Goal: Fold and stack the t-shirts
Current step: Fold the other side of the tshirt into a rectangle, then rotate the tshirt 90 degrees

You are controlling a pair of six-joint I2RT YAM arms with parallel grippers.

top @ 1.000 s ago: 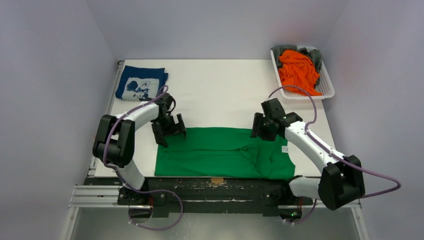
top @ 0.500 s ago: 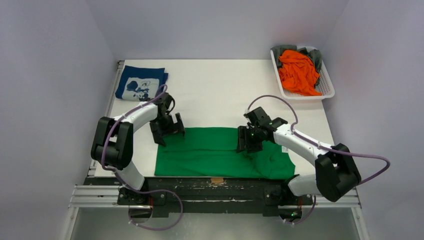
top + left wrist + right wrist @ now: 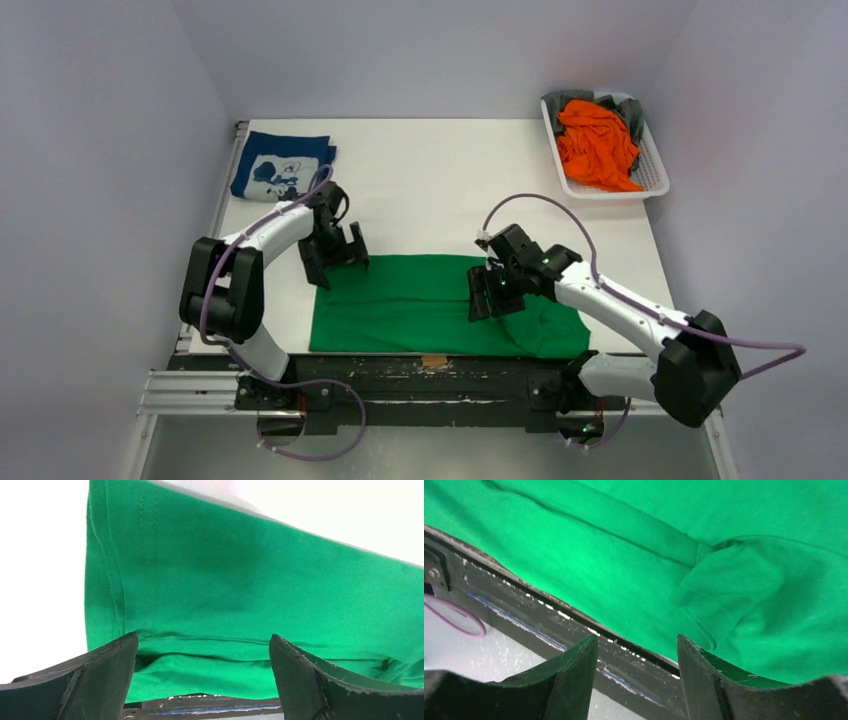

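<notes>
desk [image 3: 430, 180] white, matte | walls [image 3: 430, 50] pale lilac | green t-shirt [image 3: 410, 305] along near edge | left tool [image 3: 335, 262] fingers apart | right tool [image 3: 490, 300] fingers apart

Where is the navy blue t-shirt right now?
Top view: the navy blue t-shirt lies folded at the table's far-left corner, beyond the left gripper.

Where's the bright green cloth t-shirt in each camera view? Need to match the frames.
Top external: the bright green cloth t-shirt lies flat at low centre, just behind the black rail.
Left wrist: its hemmed end fills most of the frame.
Right wrist: it fills the top and right, bunched at right.
Shared landmark: the black rail borders the shirt in all three, also showing in the left wrist and right wrist views.
</notes>
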